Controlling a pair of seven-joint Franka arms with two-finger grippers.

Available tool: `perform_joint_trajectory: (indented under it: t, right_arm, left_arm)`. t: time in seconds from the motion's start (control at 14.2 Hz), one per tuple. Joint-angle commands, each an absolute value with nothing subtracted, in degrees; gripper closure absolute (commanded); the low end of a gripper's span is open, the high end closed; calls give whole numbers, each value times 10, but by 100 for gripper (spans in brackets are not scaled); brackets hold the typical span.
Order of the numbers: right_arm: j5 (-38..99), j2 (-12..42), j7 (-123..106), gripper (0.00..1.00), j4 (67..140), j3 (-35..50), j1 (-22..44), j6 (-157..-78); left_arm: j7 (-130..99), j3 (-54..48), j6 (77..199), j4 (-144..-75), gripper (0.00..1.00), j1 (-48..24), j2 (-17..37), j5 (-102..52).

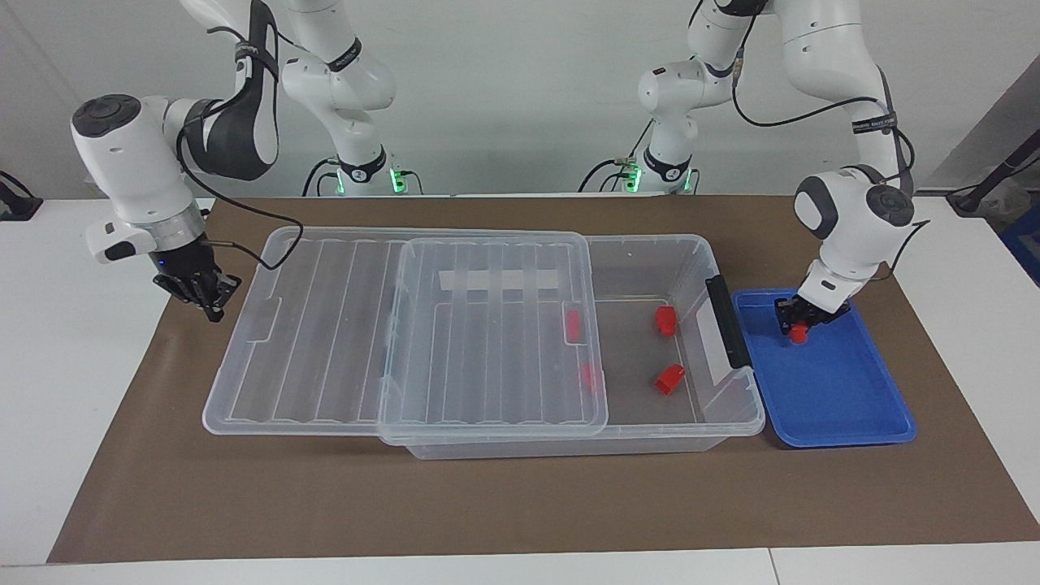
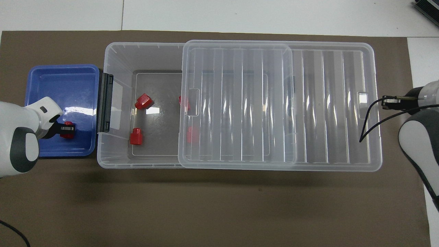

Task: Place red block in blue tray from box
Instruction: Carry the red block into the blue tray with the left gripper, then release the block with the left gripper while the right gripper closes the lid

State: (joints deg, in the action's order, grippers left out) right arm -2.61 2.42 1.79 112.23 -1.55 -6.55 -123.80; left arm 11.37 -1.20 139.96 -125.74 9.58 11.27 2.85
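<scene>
Facing view, overhead view. Left hand point(image 1: 798, 327), at right of facing view and lower left of overhead view point(image 2: 68, 129), is closed on a red block point(image 1: 799, 332), low over the blue tray point(image 1: 845, 406); whether the block touches the tray floor cannot be told. In the overhead view the held block point(image 2: 66, 125) sits toward the tray's lower right corner, i.e. the corner nearer the robots and next to the box. Blue tray point(image 2: 58, 73) lies on the brown mat point(image 1: 487, 504) at the left arm's end of the tabletop point(image 1: 73, 366), its long edge just beside the box's black handle point(image 1: 727, 321).

Clear box point(image 1: 715, 422) spans mid-frame. Its ribbed lid point(image 1: 341, 325) is slid toward the right arm's end, so the end nearest the tray is uncovered; the lid overlaps the box at centre. Two more red blocks lie on the uncovered box floor: one nearer the robots point(image 1: 665, 320), one farther point(image 1: 669, 379). Two others show dimly through the lid.

Right hand point(image 1: 213, 302), at left of facing view and right edge of overhead view point(image 2: 389, 102), is closed with nothing in it, just off the lid's short end, well above the mat. A black cable point(image 2: 368, 120) loops from it over the lid.
</scene>
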Motion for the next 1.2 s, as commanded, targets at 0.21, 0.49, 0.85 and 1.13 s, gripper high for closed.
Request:
perform_joint_trajectory:
  t: [0.21,0.49,0.85,1.13]
  right_arm:
    - [-14,16,4,100,1136,-13,-15,-1233]
    - [-12,12,11,100,1143,-12,39,-1231]
    - [3,8,59,100,1143,-10,95,-1212]
    - [31,7,60,100,1143,-10,117,-1208]
  left_arm:
    - [125,-11,1426,-1275,52,94,121,21]
    - [121,-12,1399,-1253,0,91,118,20]
    - [118,-18,1077,-1026,0,84,110,11]
    - [84,-18,955,-953,0,78,58,-8]
